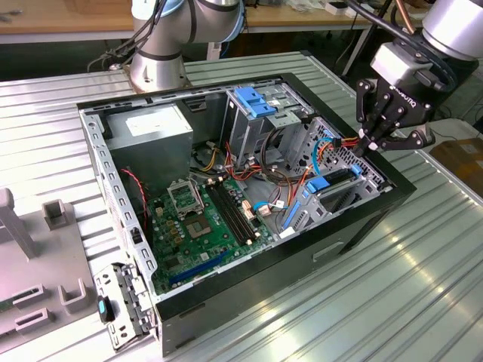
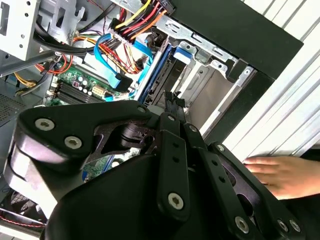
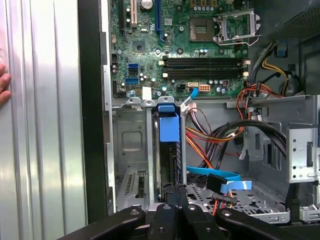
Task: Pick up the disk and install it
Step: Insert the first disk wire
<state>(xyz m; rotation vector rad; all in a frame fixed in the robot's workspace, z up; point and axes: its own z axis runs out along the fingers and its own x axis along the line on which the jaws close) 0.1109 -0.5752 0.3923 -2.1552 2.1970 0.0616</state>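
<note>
One disk [image 3: 169,131]: grey drive, blue carrier, on edge in cage [image 3: 131,150] slot, exterior view's right. One hand [image 3: 172,192], fingers pressed together, just beside disk's end.

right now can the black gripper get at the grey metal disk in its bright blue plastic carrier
Likely yes: the gripper sits at the end of the disk in its bay, nothing between them; orange cables lie aside.
</note>
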